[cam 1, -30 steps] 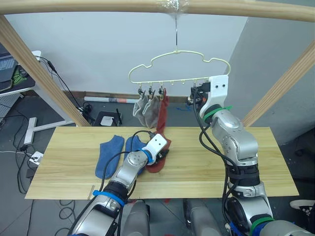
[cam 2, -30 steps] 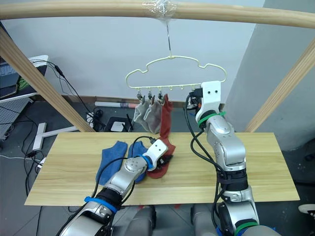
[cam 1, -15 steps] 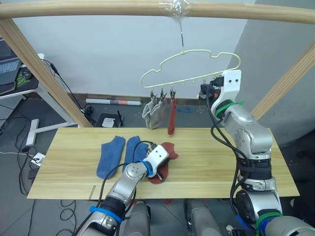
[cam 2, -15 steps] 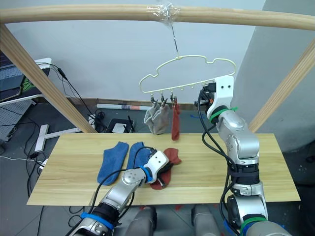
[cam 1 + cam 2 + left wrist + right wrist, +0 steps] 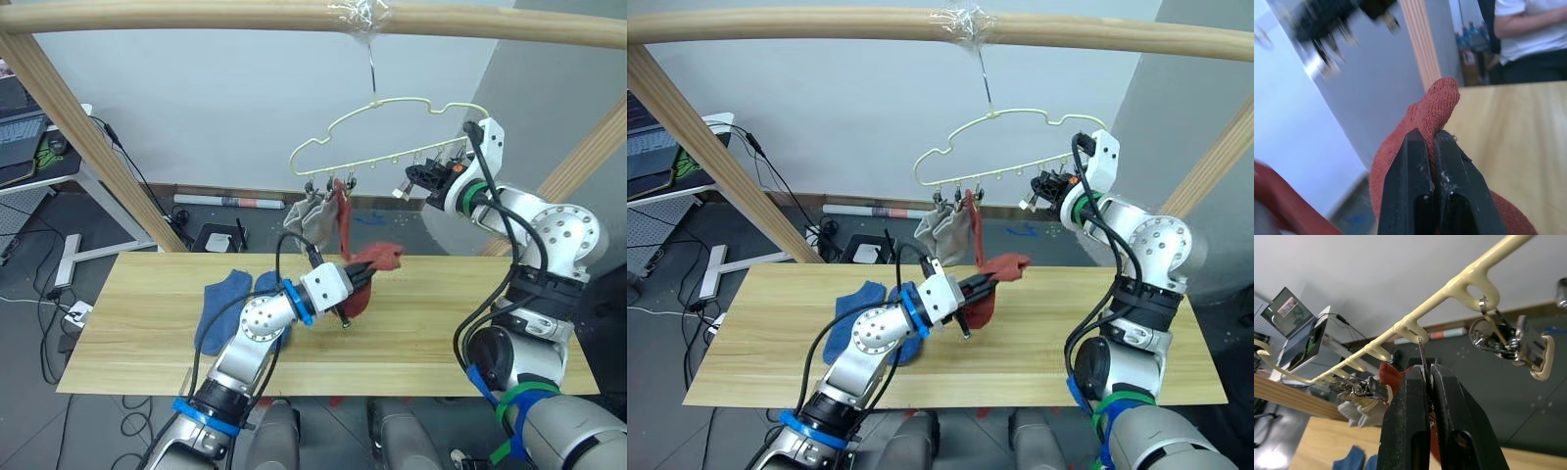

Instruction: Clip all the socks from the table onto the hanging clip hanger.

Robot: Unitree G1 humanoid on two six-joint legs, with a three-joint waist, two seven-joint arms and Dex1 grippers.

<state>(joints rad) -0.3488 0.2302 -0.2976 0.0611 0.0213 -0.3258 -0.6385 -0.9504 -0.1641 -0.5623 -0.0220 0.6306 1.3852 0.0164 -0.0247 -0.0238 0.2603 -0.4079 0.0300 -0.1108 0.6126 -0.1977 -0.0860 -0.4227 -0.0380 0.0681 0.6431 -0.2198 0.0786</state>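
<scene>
The left gripper clenched a rust-red sock above the table; the right gripper apparently pinched a clip beneath the clip hanger.

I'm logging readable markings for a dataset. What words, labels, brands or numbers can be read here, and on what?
None can be read.
The socks, such as the rust-red sock in the left gripper, and the clip hanger are plain.
The laptop screen is too blurred to read.
</scene>
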